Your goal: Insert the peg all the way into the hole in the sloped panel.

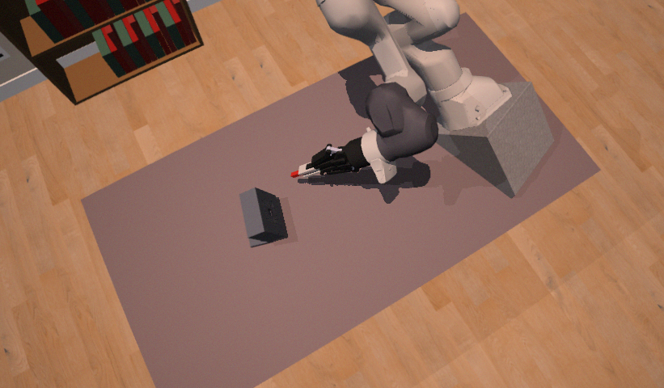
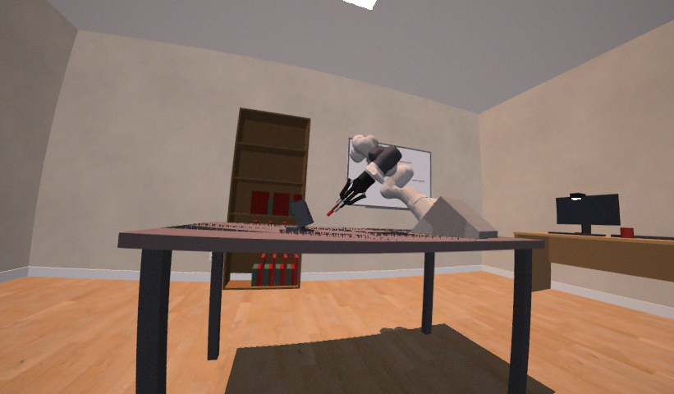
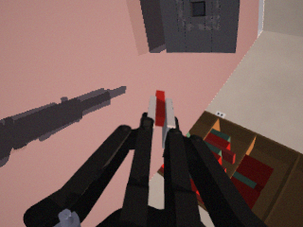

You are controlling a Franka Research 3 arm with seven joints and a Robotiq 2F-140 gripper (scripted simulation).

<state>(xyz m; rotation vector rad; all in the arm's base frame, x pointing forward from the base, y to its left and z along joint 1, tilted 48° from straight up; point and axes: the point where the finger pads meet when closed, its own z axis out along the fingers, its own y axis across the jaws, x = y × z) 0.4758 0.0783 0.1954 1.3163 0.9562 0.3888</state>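
My gripper (image 1: 310, 169) is shut on a thin red peg. The peg sticks out past the fingertips and tilts down toward the grey block. The grey block with the sloped panel (image 1: 263, 216) stands on the table, to the lower left of the gripper and apart from it. Its small square hole (image 3: 199, 8) faces the gripper in the wrist view, ahead and to the right of the peg tip (image 3: 162, 98). In the side view the gripper (image 2: 340, 204) hangs above the table, right of the block (image 2: 300, 213).
The arm's grey wedge base (image 1: 507, 137) stands at the table's right end. A bookshelf (image 1: 107, 38) stands on the floor beyond the table's far left corner. The table edge shows to the right of the block in the wrist view.
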